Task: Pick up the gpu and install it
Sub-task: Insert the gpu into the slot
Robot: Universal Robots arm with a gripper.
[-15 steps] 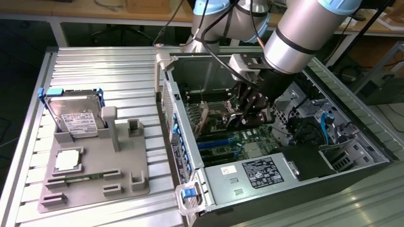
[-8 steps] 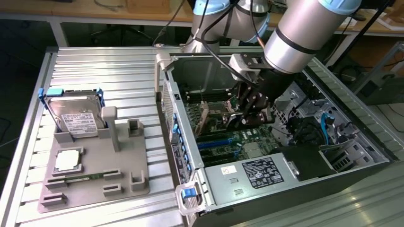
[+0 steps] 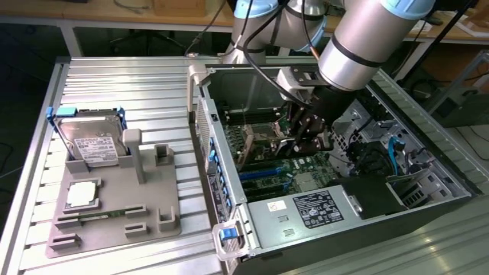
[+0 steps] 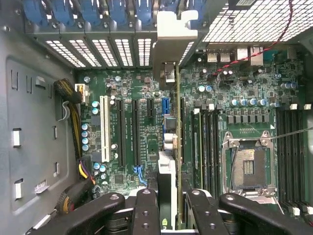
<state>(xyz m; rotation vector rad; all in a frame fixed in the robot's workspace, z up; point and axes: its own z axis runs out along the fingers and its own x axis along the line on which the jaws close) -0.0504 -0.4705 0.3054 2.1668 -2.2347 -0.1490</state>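
Fingers [image 4: 146, 208] are clamped on the gpu [image 4: 168, 147], which stands on edge between them and reaches away over the green motherboard [image 4: 244, 88], with its silver bracket [image 4: 176, 44] at the far end by the case's slotted rear wall [image 4: 98, 51]. Black expansion slots [image 4: 120, 132] sit just to one side of the fingers, the bare processor socket [image 4: 247, 166] to the other. From outside, the gripper [image 3: 306, 134] is down inside the open computer case [image 3: 428, 172]. Well off from it, a hard drive [image 3: 90, 140] leans in a grey tray [image 3: 153, 212].

Ribbed metal table [image 3: 114, 80], grey fixture tray [image 3: 114, 215], open computer case [image 3: 428, 189]
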